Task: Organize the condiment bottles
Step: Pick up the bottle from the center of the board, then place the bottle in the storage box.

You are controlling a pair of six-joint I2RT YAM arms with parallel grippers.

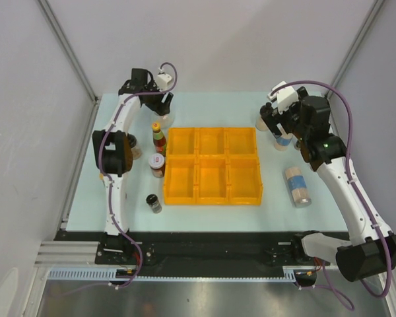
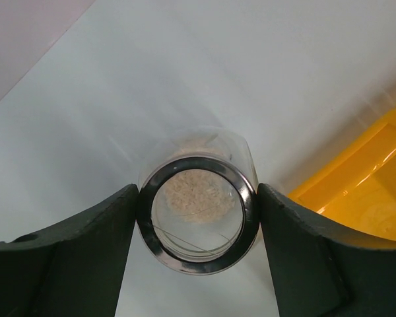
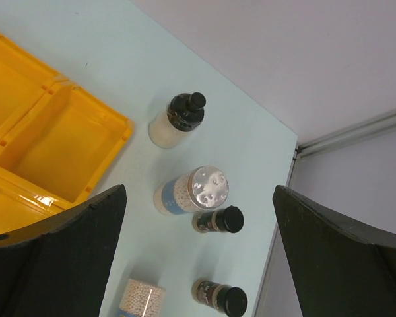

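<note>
The pale blue-green surface (image 1: 204,214) has a yellow-orange tray (image 1: 212,170) with six compartments sitting pretty much in the middle. The left claw (image 2: 198,205) is out past the tray's far left corner and closing on a clear jar (image 2: 198,231), one finger touching each side. Seen from above, the jar has a shiny silver rim and some beige grains down at the bottom. The right claw (image 3: 199,191) hangs wide open with nothing in it, over the far right bunch: a blue-labelled shaker (image 3: 175,198) with a dimpled silver lid, a black-topped bottle (image 3: 178,119) of white stuff, and two black-capped spice jars (image 3: 219,220) close by. A second shaker (image 1: 296,186), also blue-labelled, lies on its side right of the tray. Just beside the tray's left edge stand a slim red sauce bottle (image 1: 158,137) and a red-labelled jar (image 1: 157,164), and nearer the arms there's a small dark-capped jar (image 1: 154,203).
</note>
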